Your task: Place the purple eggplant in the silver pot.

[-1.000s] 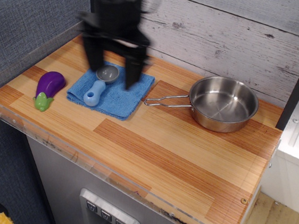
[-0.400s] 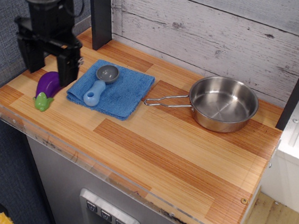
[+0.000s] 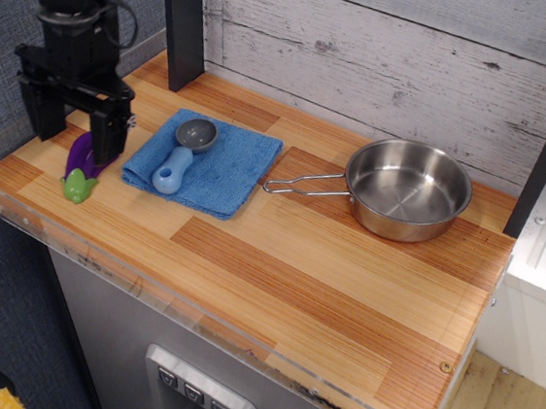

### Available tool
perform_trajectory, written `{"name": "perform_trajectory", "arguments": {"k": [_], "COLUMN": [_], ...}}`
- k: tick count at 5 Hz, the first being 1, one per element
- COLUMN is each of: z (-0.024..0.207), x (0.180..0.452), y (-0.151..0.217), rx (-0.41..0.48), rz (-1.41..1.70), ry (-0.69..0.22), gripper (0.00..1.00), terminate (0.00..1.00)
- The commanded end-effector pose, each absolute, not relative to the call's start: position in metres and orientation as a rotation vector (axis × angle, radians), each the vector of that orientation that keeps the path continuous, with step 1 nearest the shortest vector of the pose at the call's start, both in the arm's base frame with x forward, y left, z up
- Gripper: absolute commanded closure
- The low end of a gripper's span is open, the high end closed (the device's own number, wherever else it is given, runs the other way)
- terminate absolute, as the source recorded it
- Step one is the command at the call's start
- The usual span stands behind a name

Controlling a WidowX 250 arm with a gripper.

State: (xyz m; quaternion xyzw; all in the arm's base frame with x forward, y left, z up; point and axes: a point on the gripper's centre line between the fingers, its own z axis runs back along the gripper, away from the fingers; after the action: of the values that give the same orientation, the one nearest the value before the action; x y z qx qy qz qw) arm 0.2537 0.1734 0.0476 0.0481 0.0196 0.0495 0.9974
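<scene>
Wooden countertop seen from above and in front, with the blue cloth as reference. On the cloth lies a light blue scoop, its grey bowl toward the plank wall and its handle toward the counter's front edge. Just left of the cloth lies the purple eggplant, lengthwise front to back, its green stem cap pointing at the front edge; only the stem end and part of the purple body show, the rest being covered by the gripper. The black gripper stands over the eggplant's rear half with its two fingers pointing down and spread apart, the left one to the left of the purple body, the right one hiding part of it; whether either finger touches the eggplant cannot be told. Well to the right of the cloth sits the silver pot, upright, nothing in it, its wire loop handle reaching back toward the cloth's right edge, just short of it. A dark post rises behind the cloth.
</scene>
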Motion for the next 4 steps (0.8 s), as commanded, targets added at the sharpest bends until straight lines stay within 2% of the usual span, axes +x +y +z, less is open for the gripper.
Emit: {"name": "perform_trajectory", "arguments": {"k": [1, 4], "z": [0.046, 0.022], "x": [0.254, 0.26], "y": [0.196, 0.192], "rx": [0.131, 0.137], "rz": [0.102, 0.113], "ry": [0.052, 0.072], "gripper": [0.0, 0.0], "terminate": [0.0, 0.0]}}
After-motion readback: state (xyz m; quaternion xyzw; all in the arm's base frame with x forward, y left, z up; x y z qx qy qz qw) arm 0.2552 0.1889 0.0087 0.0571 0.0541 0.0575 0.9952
